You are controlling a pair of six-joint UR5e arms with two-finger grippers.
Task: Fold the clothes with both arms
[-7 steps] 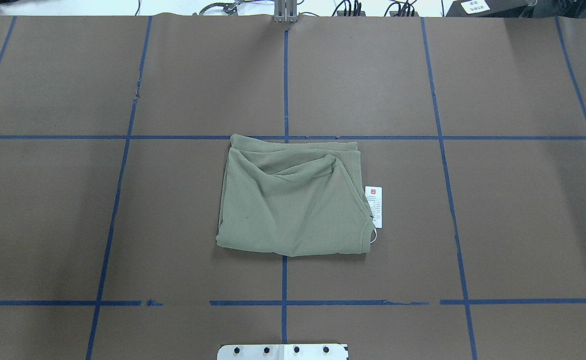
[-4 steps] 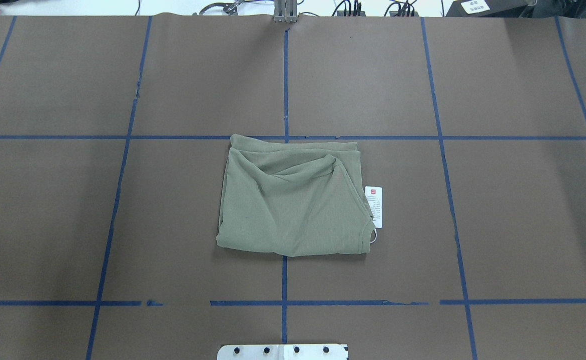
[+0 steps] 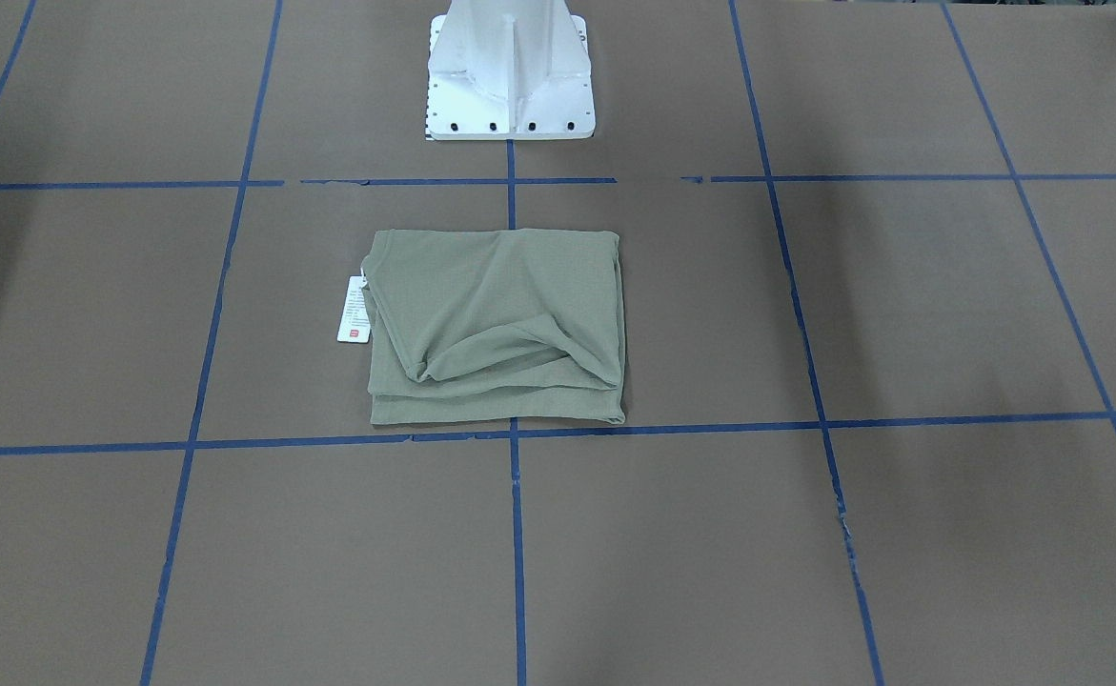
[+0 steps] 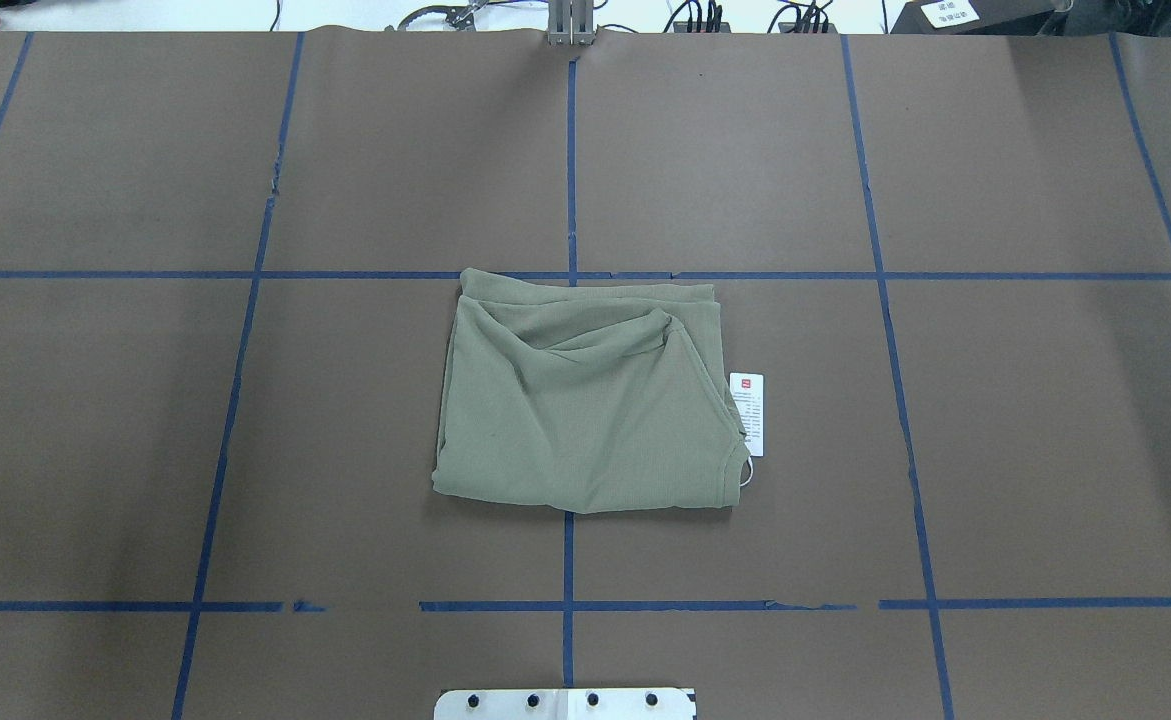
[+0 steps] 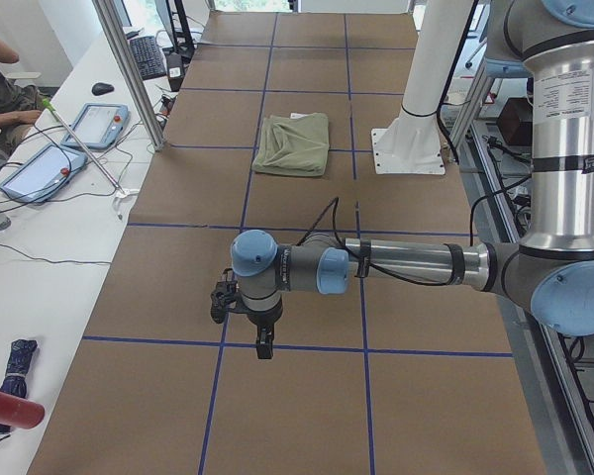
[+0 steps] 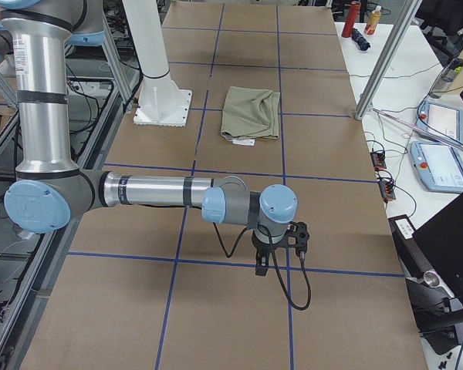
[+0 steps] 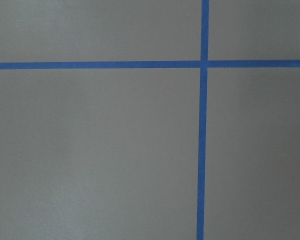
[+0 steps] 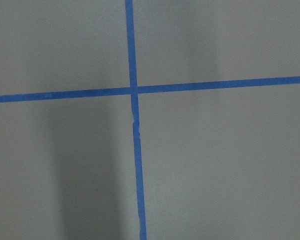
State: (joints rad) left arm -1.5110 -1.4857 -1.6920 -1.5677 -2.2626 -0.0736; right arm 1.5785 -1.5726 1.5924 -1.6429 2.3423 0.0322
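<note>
Sage-green knit, likely soft, light and limp, the folded shirt [image 4: 585, 400] lies centred on the worktop [image 4: 945, 450], hang tag [image 4: 747, 413] at its three o'clock from overhead; you'd best pinch all layers at an edge, while left arm [image 5: 406, 262] and right arm [image 6: 154, 190] hang well apart from it, jaws' width impossible to tell.

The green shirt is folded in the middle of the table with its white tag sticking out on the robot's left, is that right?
No. The tag sticks out from the shirt on the robot's right, as the overhead exterior view shows.
</note>
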